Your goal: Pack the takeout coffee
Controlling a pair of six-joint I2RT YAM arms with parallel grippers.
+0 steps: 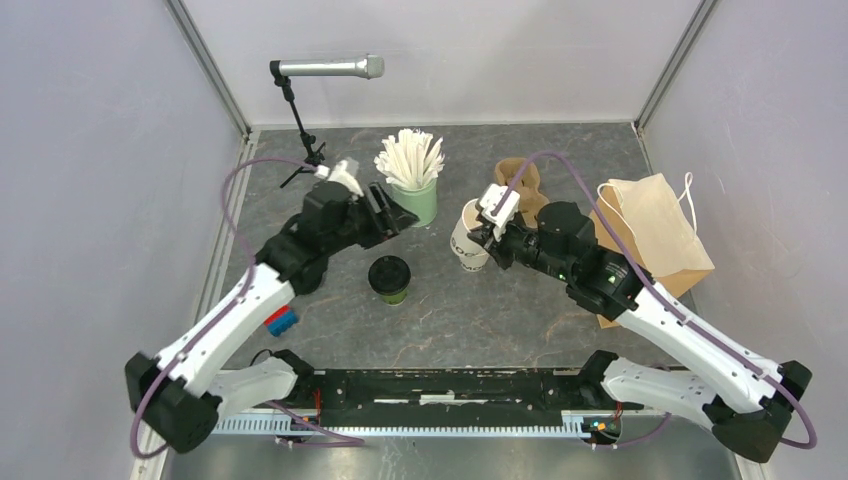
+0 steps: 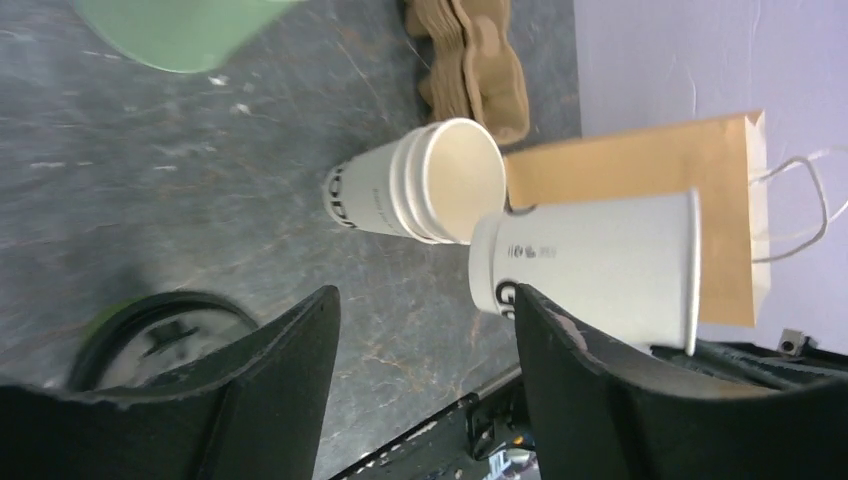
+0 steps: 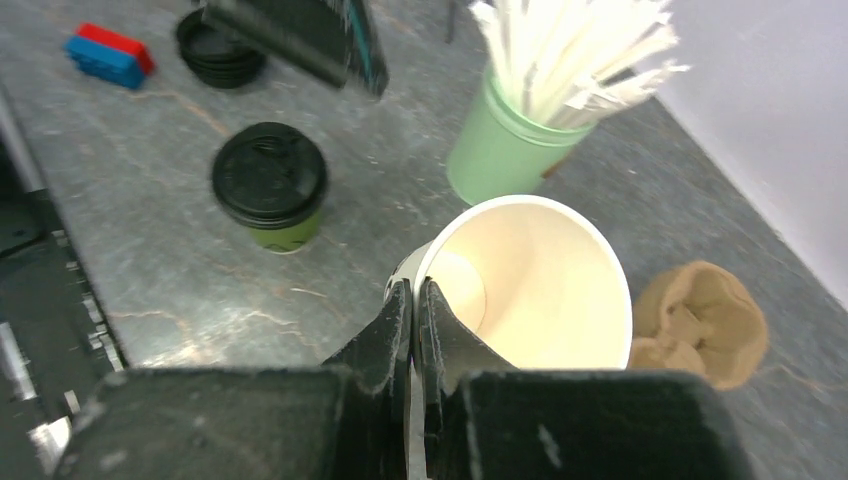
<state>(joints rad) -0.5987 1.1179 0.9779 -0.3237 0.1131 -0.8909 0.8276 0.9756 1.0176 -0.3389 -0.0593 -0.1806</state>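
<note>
Top view: the lidded green cup stood on the table between the arms, the left gripper just beyond it. Left wrist: jaws apart, empty. Right wrist: the right gripper pinched a lidless white cup by its rim. Paper cups looked light and crushable, so the wall under the lid seemed the safest hold.

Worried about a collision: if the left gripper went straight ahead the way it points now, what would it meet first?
Likely the stack of lidless cups, beside the single cup the right gripper holds; the mint-green cup sits off to one side. Depth is unclear.
</note>
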